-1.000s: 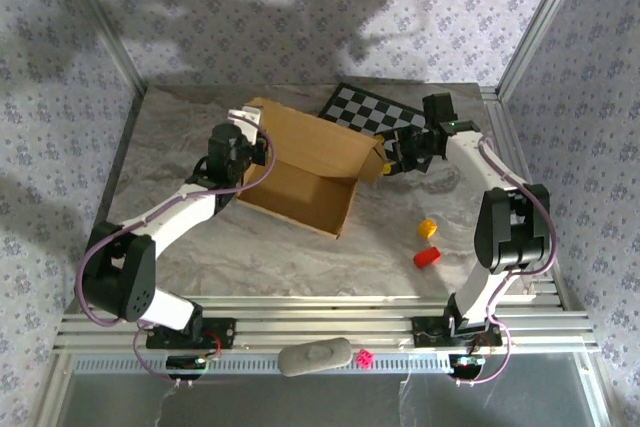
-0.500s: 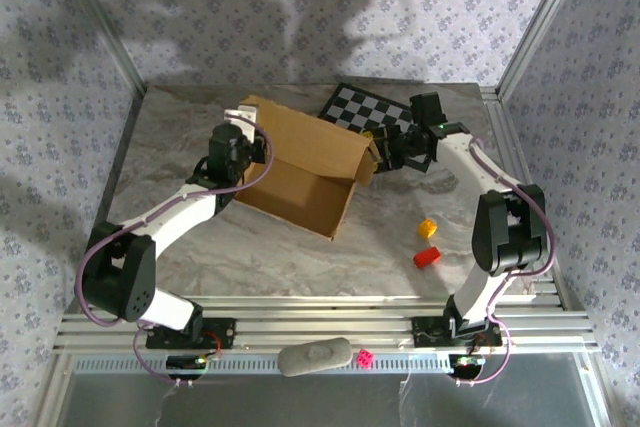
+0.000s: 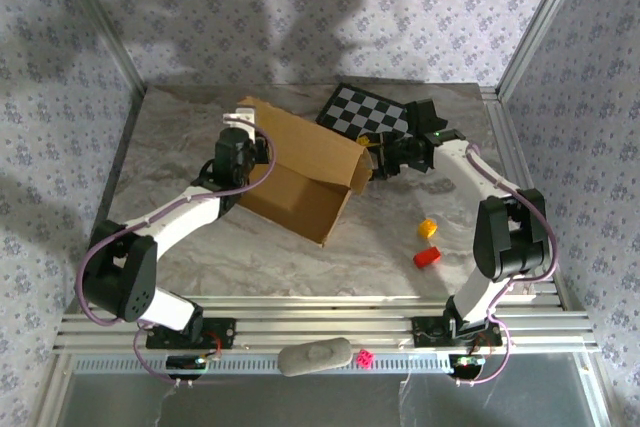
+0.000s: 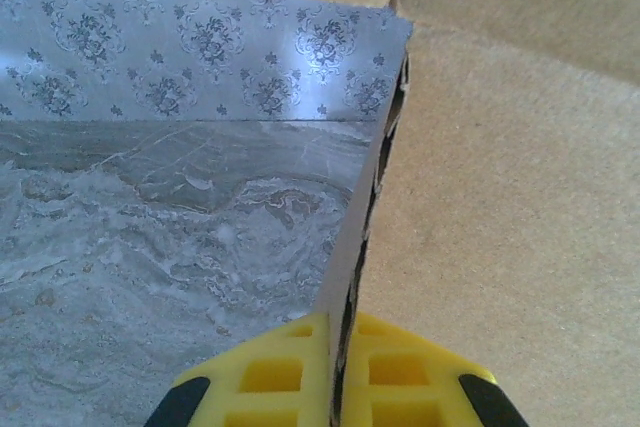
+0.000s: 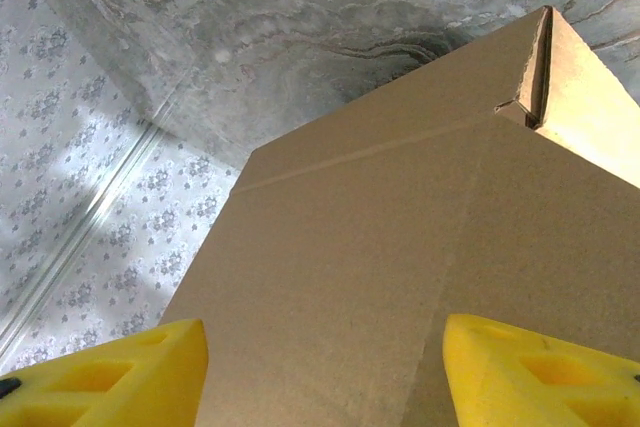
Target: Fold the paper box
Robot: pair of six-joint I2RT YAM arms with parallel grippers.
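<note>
1. The paper box [image 3: 300, 172], half erected, sits toward 11 o'clock of centre. We judge it light, stiff between creases and crushable, so best pinched at wall edges.
2. The left gripper [image 4: 338, 372] clamps its 9 o'clock wall, while the right gripper [image 5: 320, 367] gapes at 3 o'clock.
3. The marbled table [image 3: 400, 237] is probably slick, and patterned walls [image 3: 200, 27] enclose it.

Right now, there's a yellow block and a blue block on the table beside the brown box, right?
No, no block is blue. The top external view shows a red block and the yellow block on the table beside the paper box.
</note>
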